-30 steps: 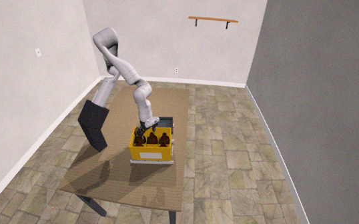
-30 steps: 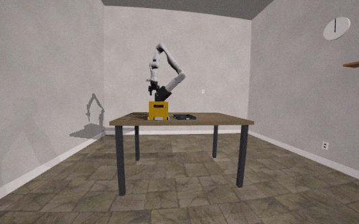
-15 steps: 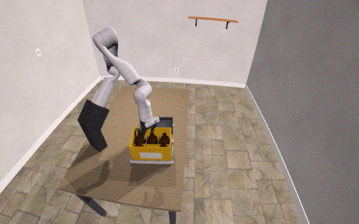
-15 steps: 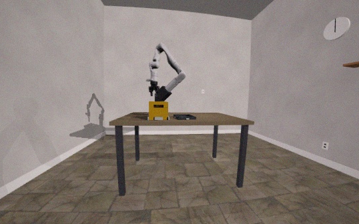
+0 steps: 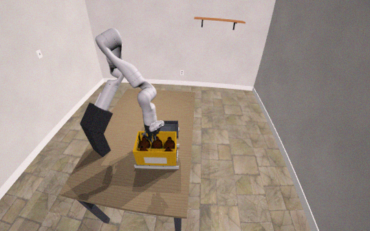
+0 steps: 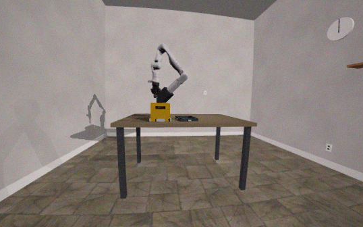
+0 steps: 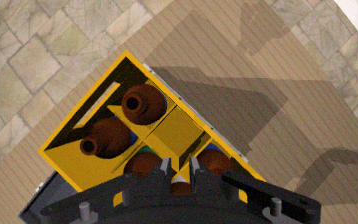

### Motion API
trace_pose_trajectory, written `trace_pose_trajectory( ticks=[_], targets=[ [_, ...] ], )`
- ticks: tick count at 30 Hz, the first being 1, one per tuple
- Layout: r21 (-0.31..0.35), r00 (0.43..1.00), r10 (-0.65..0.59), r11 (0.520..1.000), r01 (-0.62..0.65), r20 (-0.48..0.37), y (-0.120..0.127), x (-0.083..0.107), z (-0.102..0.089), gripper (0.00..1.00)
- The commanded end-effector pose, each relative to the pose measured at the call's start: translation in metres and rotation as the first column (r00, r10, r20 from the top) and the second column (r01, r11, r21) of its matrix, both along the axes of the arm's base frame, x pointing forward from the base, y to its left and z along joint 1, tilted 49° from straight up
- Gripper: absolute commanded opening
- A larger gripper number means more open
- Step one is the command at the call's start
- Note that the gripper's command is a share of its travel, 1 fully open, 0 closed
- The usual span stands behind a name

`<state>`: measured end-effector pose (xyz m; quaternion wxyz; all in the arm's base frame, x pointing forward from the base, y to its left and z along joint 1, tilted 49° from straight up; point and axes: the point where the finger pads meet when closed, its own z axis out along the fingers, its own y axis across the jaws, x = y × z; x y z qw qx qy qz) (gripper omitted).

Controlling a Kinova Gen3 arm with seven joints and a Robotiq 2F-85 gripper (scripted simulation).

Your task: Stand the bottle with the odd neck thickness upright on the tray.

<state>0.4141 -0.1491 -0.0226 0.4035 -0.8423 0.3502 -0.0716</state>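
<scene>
Overhead, my claw stands narrow above the yellow crate; I can't tell whether it grips anything. All 5 brown bottles are inside the crate, beside the tray.

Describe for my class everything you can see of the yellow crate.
The yellow crate is an open-topped rectangular box, plastic by its look. Thin yellow dividers split it into compartments, one of them empty; brown bottles occupy others. One long side carries a white panel, and an end wall has a slot. It stands level on the wooden table, pale strips along its foot.
</scene>
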Motion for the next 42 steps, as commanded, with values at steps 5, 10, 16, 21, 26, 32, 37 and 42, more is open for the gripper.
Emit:
trace_pose_trajectory(
  ticks=[5, 10, 16, 21, 26, 32, 37, 42],
  targets=[
    [0.003, 1.0, -0.011, 1.0, 0.011, 0.004, -0.0011, 0.0044, 0.0017, 0.0],
    [0.003, 1.0, -0.011, 1.0, 0.011, 0.004, -0.0011, 0.0044, 0.0017, 0.0],
    [0.003, 1.0, -0.011, 1.0, 0.011, 0.004, -0.0011, 0.0044, 0.0017, 0.0],
    [0.003, 1.0, -0.011, 1.0, 0.011, 0.004, -0.0011, 0.0044, 0.0017, 0.0],
    [0.003, 1.0, -0.011, 1.0, 0.011, 0.004, -0.0011, 0.0044, 0.0017, 0.0],
    [0.003, 1.0, -0.011, 1.0, 0.011, 0.004, -0.0011, 0.0044, 0.0017, 0.0],
    [0.003, 1.0, -0.011, 1.0, 0.011, 0.004, -0.0011, 0.0044, 0.0017, 0.0],
    [0.003, 1.0, -0.011, 1.0, 0.011, 0.004, -0.0011, 0.0044, 0.0017, 0.64]
  ],
)
